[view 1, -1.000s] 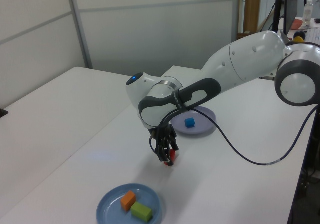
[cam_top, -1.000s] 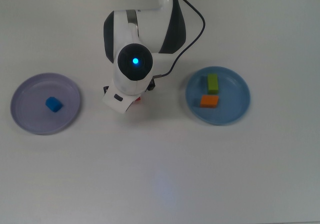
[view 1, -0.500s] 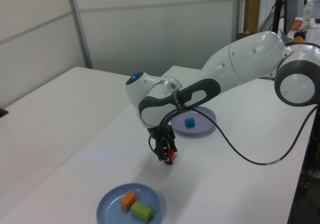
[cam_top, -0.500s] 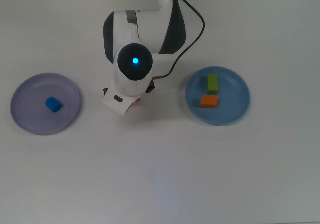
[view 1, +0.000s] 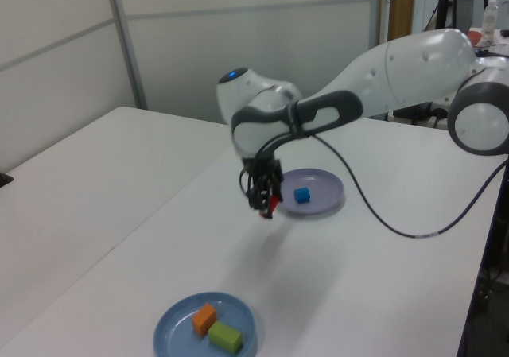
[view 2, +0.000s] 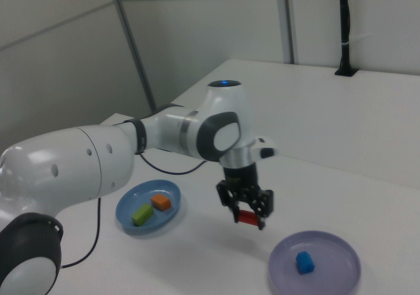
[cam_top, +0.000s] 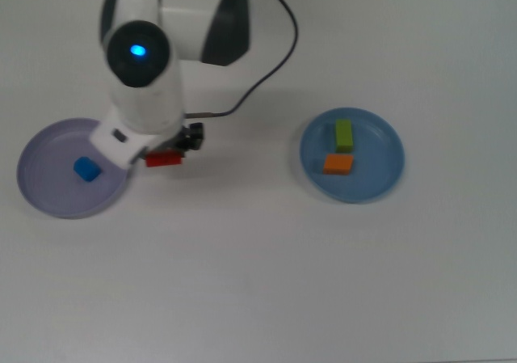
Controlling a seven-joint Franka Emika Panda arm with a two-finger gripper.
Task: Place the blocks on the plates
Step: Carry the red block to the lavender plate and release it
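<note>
My gripper [cam_top: 166, 154] [view 1: 266, 206] [view 2: 249, 217] is shut on the red block [cam_top: 163, 158] [view 2: 248, 217] and holds it in the air, just off the lavender plate's [cam_top: 48, 193] [view 1: 326, 204] [view 2: 341, 275] rim on the top view's right. A blue cube [cam_top: 86, 169] [view 1: 301, 195] [view 2: 304, 262] lies on that plate. The light blue plate [cam_top: 380, 177] [view 1: 179, 333] [view 2: 131, 209] on the top view's right carries the lime-green block [cam_top: 344, 135] [view 1: 226, 338] [view 2: 141, 213] and the orange block [cam_top: 338, 164] [view 1: 204, 319] [view 2: 161, 202].
The white arm [cam_top: 174, 23] reaches in from the top view's upper edge, with a black cable [cam_top: 275, 48] trailing across the white table [cam_top: 258, 282]. A black pole [view 2: 344, 25] stands at the table's far side in the right view.
The arm has swung toward the top view's left, carrying the red block up off the table and over to the lavender plate's edge. The blocks on both plates have not moved.
</note>
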